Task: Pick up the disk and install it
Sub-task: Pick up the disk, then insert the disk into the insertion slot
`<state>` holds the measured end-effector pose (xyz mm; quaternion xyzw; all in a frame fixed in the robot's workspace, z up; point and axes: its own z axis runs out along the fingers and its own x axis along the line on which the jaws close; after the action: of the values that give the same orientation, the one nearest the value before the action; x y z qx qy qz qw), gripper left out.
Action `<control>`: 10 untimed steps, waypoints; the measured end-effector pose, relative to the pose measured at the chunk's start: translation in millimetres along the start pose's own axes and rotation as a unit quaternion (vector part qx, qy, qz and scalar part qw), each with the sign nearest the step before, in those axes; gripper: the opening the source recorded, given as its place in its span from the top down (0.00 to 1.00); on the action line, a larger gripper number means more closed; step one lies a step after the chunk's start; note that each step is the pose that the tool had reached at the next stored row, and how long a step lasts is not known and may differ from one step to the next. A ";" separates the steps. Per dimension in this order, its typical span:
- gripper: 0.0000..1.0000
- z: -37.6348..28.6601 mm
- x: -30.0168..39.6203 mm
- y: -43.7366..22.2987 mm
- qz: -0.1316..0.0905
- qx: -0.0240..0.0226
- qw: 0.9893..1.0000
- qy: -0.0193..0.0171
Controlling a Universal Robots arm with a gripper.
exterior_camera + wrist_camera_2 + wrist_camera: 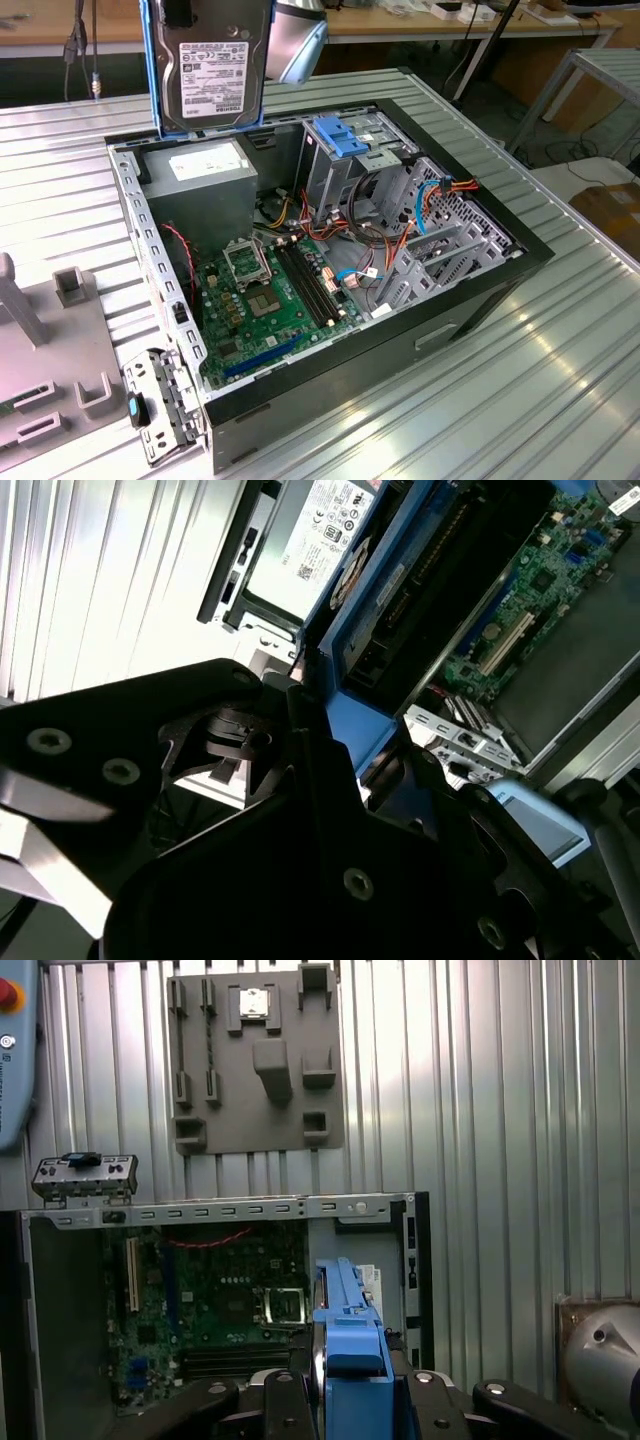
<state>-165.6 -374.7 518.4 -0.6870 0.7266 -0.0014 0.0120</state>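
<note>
Ribbed metal table [560, 330] | open PC case [460, 325] | claw [350, 1385] apparently clamped on disk [212, 65], aloft above it

Black pincer [312, 702] clamping blue-framed disk [366, 730], green motherboard [545, 572] beyond

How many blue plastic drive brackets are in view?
2. One bracket frames the disk, held up over the case; the other bracket sits atop the drive cage. More may be hidden inside.

Orange cables [385, 238] crowd the drive cage [335, 175]; motherboard [268, 300] lies open
</note>
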 end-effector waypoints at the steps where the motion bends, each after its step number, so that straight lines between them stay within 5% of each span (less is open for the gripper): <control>1: 0.63 0.3 -0.2 -4.0 0.000 0.000 1.000 0.000; 3: 0.63 1.1 -0.6 -10.7 0.000 0.000 1.000 0.000; 10: 0.63 1.1 -0.7 -12.0 0.000 0.000 1.000 0.000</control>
<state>-153.6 -374.7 517.5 -0.6869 0.7266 -0.0014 0.0120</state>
